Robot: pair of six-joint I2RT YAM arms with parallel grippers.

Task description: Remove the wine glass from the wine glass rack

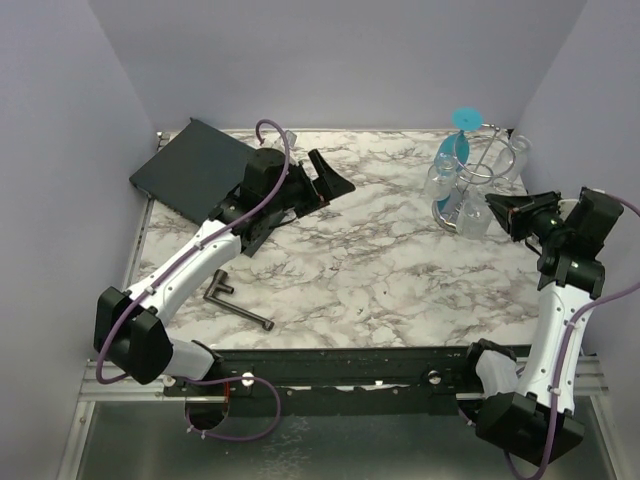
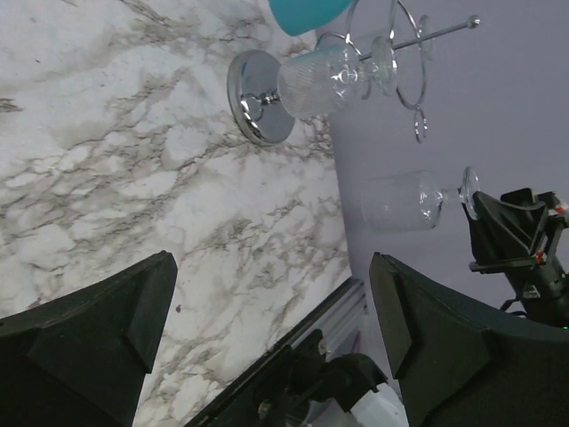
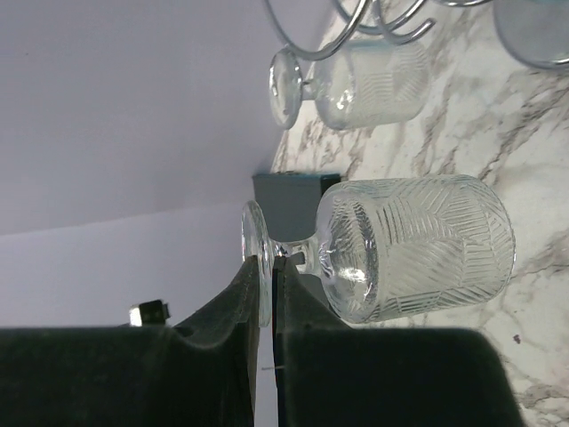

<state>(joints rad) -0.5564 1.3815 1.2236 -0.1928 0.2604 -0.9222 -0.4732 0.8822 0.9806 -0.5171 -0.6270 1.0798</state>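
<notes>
The chrome wine glass rack (image 1: 480,165) stands at the table's far right; its round base (image 2: 258,96) and looping arms (image 3: 356,27) also show in the wrist views. A clear ribbed glass (image 2: 320,82) and a teal one (image 1: 462,122) hang on it. My right gripper (image 3: 268,267) is shut on the foot of another clear ribbed wine glass (image 3: 413,245). It holds this glass bowl-down, apart from the rack's arms, beside the base (image 1: 473,220). My left gripper (image 2: 271,311) is open and empty over the table's middle back (image 1: 335,180).
A black flat board (image 1: 190,165) lies at the back left under the left arm. A dark L-shaped tool (image 1: 235,300) lies near the front left. Lilac walls close in the table on three sides. A metal rail (image 1: 350,365) runs along the front edge.
</notes>
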